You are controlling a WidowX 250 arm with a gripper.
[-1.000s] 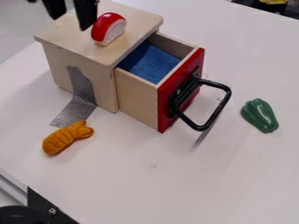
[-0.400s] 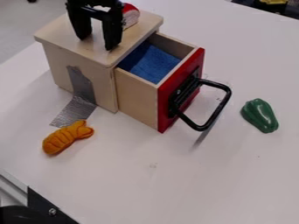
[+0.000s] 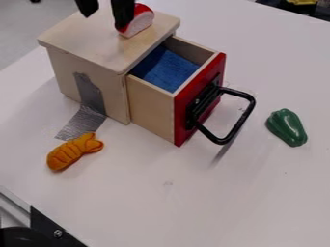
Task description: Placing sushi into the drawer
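Camera view has the drawer [image 3: 151, 107] already pulled open, blue lining [image 3: 166, 70] showing, so that half's sorted. The red-and-white toy sushi [image 3: 143, 23] is sitting on top of the wooden box [image 3: 93, 47] though, so the actual placing is all left to do: grab, lift, carry over, drop in. Black hand [image 3: 104, 18] is right up by it, fingers spread wide with nothing between them, one overlapping the sushi's edge; can't tell if they touch. No brands, labels or writing I can read, fwiw.
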